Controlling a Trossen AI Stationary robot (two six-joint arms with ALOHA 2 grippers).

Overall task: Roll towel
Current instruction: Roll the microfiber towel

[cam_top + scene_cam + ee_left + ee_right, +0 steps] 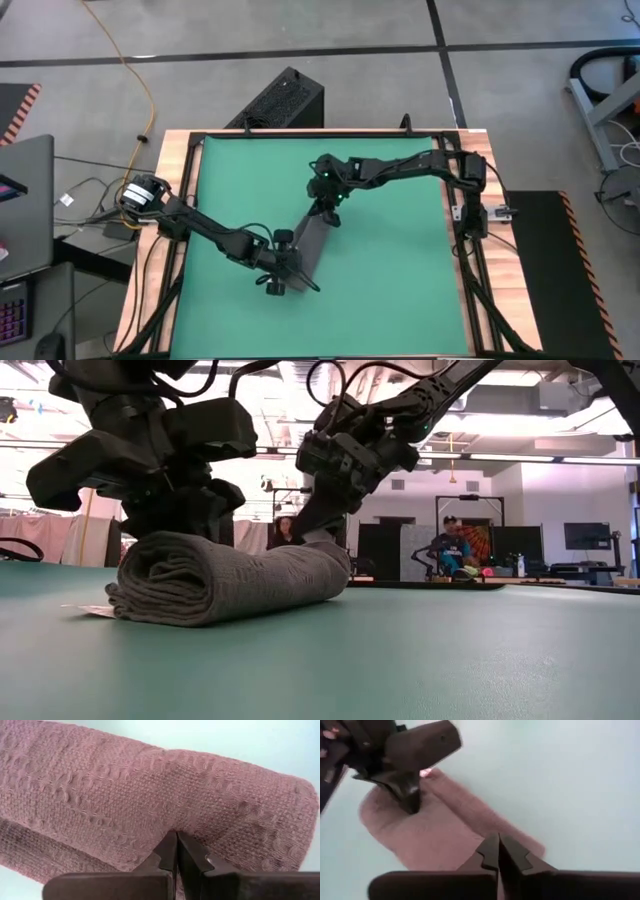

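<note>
Towel [225,575] lies rolled into a thick log near the middle of the green mat [400,270], small white tag poking out at one end in the low view. From above most of the roll shows as a dark strip between the two arms, only its ends partly hidden. Left gripper [176,851] sits at the roll's near end, fingers pressed together with tips against the weave; whether any cloth is pinched between them is hard to tell. Left arm reaches in low from the mat's left edge, wrist bent over the roll. Right gripper [498,851] is at the roll's far end, fingers closed together, tips over or just on the towel, contact unclear in the blur. Right arm stretches in from the mat's far right corner, elbow high, wrist angled down. Left gripper also shows in the right wrist view, planted on the roll. Two people in the room behind, well off the table.
</note>
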